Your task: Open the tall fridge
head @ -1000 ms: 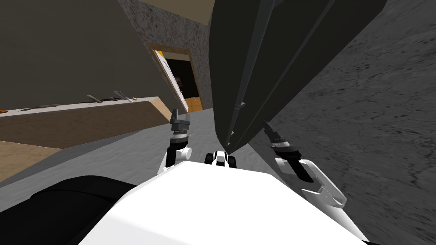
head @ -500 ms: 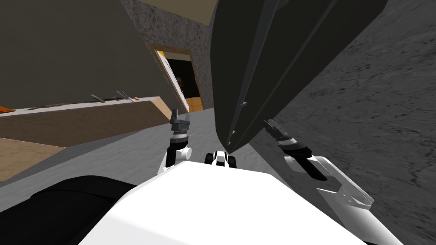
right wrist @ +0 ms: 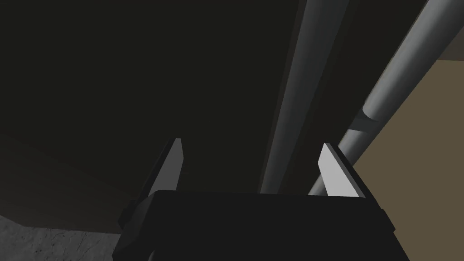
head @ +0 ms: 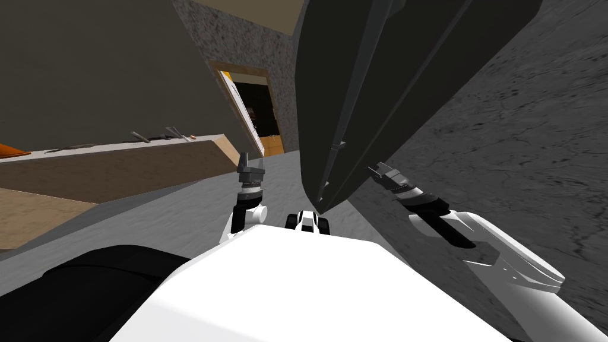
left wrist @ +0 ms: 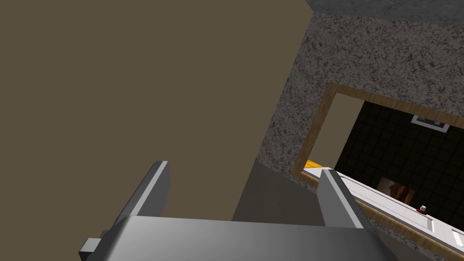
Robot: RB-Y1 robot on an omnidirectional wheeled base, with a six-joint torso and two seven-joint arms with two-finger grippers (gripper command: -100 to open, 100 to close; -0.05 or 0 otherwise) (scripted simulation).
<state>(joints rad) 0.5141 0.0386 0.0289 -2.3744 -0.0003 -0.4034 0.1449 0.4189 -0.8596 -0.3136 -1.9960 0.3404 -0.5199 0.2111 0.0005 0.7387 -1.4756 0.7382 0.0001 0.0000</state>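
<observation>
Two grey handles run up the dark fridge (head: 386, 89), which stands tall just ahead and to my right, its doors shut as far as I can judge. Over the last second the right arm swings its elbow outward and the right gripper (right wrist: 251, 149) edges nearer the fridge front. Its fingers stand apart, holding nothing. One bar (right wrist: 285, 113) lines up between them but lies beyond their tips, and the second bar (right wrist: 394, 77) passes behind one finger. The head view slides a little as well, so I am turning slightly. This squares the claw for a grasp. It probably has to push forward around the bar, then close. The left gripper (head: 243, 158) hangs idle near the counter (head: 148, 166), fingers apart.
</observation>
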